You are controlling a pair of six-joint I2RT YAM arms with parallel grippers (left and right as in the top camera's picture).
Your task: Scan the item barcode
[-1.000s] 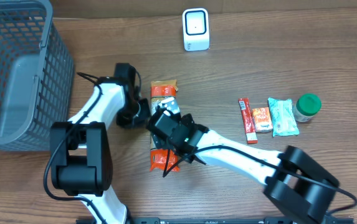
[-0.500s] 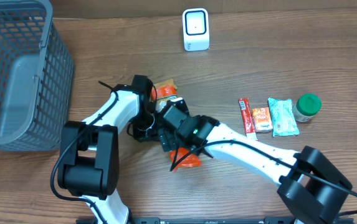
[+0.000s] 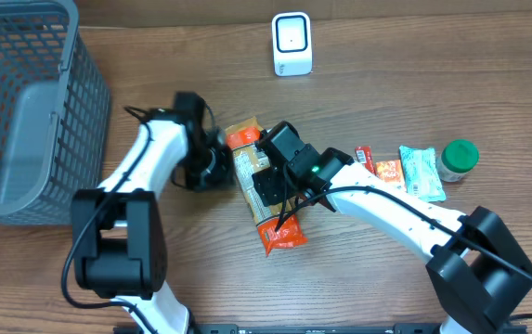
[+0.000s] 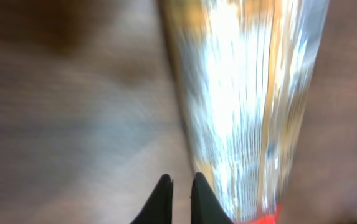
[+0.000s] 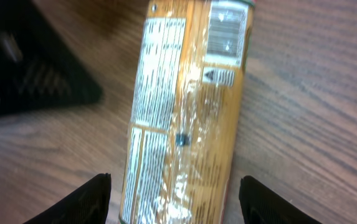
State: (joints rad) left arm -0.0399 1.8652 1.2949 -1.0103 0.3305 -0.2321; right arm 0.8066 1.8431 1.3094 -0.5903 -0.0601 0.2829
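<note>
1. The overhead view looks straight down from high up on the whole surface [image 3: 414,56], with the basket [image 3: 84,102] at 9 o'clock.
2. Both wrist views hang close over the packet [image 5: 184,118], which lies mid-frame overhead; the left one is blurred.

The snack packet [image 5: 184,124] is glossy, crinkled plastic film; the worktop [image 5: 303,93] beneath it is matt, grained wood.

Snack packet [image 5: 184,118] on wood table [image 5: 303,93], printed back up, between spread fingers [image 5: 94,196].

Wooden table [image 3: 433,74]: packet [image 3: 247,172], basket [image 3: 84,121], scanner [image 3: 291,44]
</note>
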